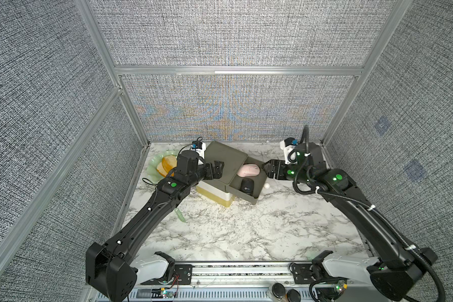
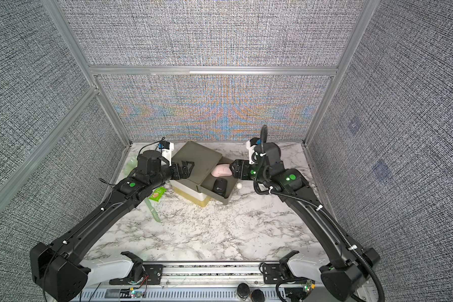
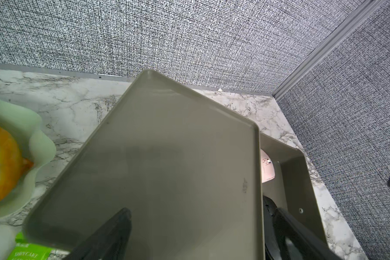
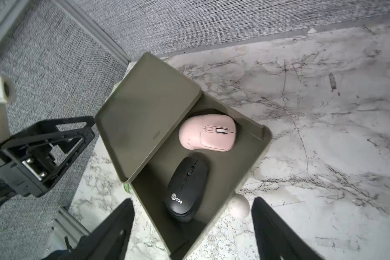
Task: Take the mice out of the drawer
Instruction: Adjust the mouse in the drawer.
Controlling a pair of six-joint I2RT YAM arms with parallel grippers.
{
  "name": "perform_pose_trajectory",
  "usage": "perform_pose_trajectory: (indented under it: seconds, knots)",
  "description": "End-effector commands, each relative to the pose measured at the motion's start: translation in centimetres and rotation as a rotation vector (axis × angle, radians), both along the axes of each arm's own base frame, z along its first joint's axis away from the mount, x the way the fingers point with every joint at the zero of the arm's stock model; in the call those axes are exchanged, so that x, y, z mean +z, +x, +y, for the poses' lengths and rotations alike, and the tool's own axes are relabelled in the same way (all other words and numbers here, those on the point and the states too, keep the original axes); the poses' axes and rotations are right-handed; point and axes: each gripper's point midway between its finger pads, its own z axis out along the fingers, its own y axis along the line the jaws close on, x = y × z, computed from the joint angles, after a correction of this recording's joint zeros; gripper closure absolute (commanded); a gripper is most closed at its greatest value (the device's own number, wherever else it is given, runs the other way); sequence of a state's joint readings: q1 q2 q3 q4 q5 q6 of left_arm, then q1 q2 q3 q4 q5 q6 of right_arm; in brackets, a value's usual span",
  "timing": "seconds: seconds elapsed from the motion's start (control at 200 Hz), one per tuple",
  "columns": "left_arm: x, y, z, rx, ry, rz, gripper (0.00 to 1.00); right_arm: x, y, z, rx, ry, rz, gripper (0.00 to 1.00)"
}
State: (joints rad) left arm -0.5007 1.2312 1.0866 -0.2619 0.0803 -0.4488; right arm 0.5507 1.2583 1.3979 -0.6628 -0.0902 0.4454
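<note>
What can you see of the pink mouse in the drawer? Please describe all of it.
The pink mouse is a pale pink, matt plastic oval with a grey scroll wheel and a small button behind it. It lies top side up in the open olive drawer, beside a black mouse but apart from it. A dark shape shows under one edge; I cannot tell what. Nothing grips it.

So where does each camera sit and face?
Both top views: high in front, facing down and back; left arm and right arm show.
Left wrist: on that arm, facing the olive-green plastic cabinet top; left end effector shows.
Right wrist: on its arm, facing into the open drawer; right end effector shows.
Shared: both wrists see the pale pink oval mouse.
</note>
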Motion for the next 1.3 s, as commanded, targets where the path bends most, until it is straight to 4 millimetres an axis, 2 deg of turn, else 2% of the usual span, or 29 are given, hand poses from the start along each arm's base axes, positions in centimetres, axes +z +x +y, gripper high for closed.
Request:
perform_pose_trajectory:
  seconds: [0.0,0.245,0.43,0.595,0.775,0.996,1.126,1.296]
  knots:
    - [0.8,-0.1,0.4,0.014,-0.016,-0.03,0.01,-1.3,-0.7,1.1,0.134,-0.169,-0.009,0.2]
    - [0.9,-0.8,1.0,0.031,-0.028,-0.042,0.01,-4.0,-1.9,4.2,0.401,-0.389,0.0,0.2]
    - [0.8,-0.9,1.1,0.033,-0.032,-0.03,0.0,-6.1,-2.0,4.7,0.521,-0.499,0.021,0.2]
    - [0.8,-1.4,1.2,0.03,-0.042,-0.028,0.0,-7.8,-1.5,4.6,0.545,-0.549,0.031,0.14]
    - [0.6,-1.6,1.3,0.036,-0.048,-0.02,0.0,-8.9,-0.5,4.5,0.547,-0.598,0.049,0.12]
    - [0.7,-1.4,1.3,0.041,-0.052,-0.021,0.01,-10.4,0.3,4.9,0.569,-0.634,0.084,0.12]
    - [0.7,-1.4,1.4,0.046,-0.049,-0.02,0.0,-11.8,0.0,5.2,0.605,-0.638,0.128,0.15]
    - [0.5,-1.3,1.4,0.052,-0.05,-0.014,0.0,-12.3,-0.4,5.7,0.631,-0.615,0.14,0.17]
